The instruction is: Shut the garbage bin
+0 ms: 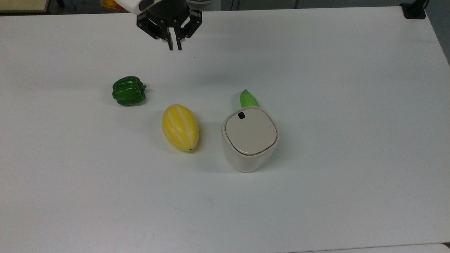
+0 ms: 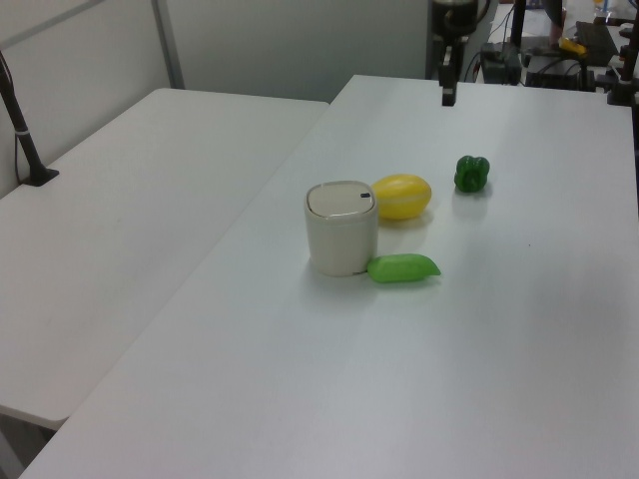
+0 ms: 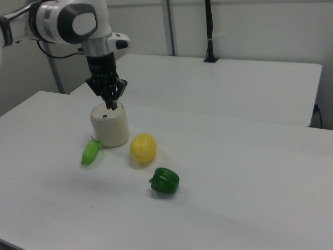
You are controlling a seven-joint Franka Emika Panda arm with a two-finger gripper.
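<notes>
While the claw (image 1: 174,46) hangs apart, the garbage bin (image 1: 250,140) sits lidded.

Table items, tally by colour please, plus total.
Green: 2, the bell pepper and the long pod-shaped piece beside the bin.
Yellow: 1, the striped melon.
Cream: 1, the garbage bin, lid down.
Total: 4

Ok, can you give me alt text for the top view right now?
A small cream plastic garbage bin stands mid-table with its flat lid down. The black gripper hangs high near the far edge, holding nothing. A yellow striped melon, dark green bell pepper and light green pod lie around the bin.
</notes>
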